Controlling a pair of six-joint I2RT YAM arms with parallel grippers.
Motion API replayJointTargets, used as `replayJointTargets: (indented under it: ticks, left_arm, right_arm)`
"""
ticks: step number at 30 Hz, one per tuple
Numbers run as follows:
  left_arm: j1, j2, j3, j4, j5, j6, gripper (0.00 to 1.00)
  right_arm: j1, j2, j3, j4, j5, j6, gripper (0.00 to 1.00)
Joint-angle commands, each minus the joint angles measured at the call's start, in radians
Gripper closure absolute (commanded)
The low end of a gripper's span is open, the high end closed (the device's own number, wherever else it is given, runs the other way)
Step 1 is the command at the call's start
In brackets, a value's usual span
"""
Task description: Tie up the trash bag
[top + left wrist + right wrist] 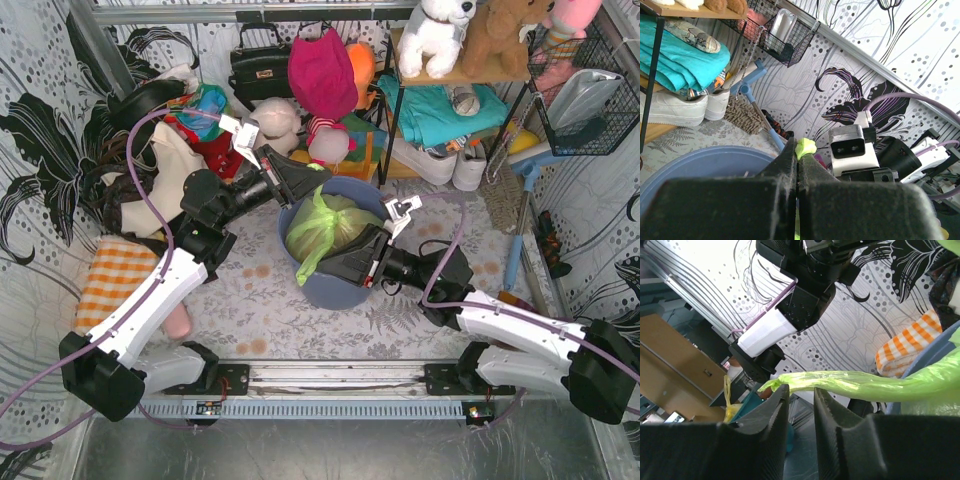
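The lime-green trash bag sits in the blue-grey round bin, with tan scraps showing through it. My left gripper is over the bin's far rim and shut on the tip of one handle strip; a green nub sticks out past its tips. A second handle strip hangs over the bin's near-left rim. My right gripper is open beside it. In the right wrist view that strip lies across, just beyond the open fingertips, not pinched.
A cream tote bag and an orange checked cloth lie at the left. A shelf with teal cloth and white shoes stands behind the bin. A blue mop handle is at the right. Plush toys and a black handbag line the back.
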Motion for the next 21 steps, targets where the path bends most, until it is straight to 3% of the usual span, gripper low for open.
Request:
replayJointTargets:
  ticks: [1, 5, 9, 16, 21]
  left_arm:
    - [0.002, -0.018, 0.027, 0.013, -0.007, 0.025, 1.0]
    - [0.002, -0.023, 0.026, 0.006, -0.009, 0.032, 1.0]
    - [0.003, -0.025, 0.023, 0.012, -0.009, 0.03, 1.0]
    - [0.001, -0.026, 0.01, 0.027, -0.006, 0.023, 1.0]
    - [0.002, -0.026, 0.012, 0.025, -0.002, 0.027, 1.0]
  right_arm:
    - [0.005, -0.058, 0.034, -0.102, 0.037, -0.01, 0.66]
    - [0.005, -0.123, 0.151, -0.611, 0.105, -0.045, 0.59]
    - [0.005, -0.158, 0.211, -0.847, 0.123, -0.031, 0.58]
    - [0.005, -0.1, 0.343, -1.079, 0.045, -0.038, 0.55]
    - [0.01, -0.081, 0.383, -1.184, 0.001, -0.031, 0.67]
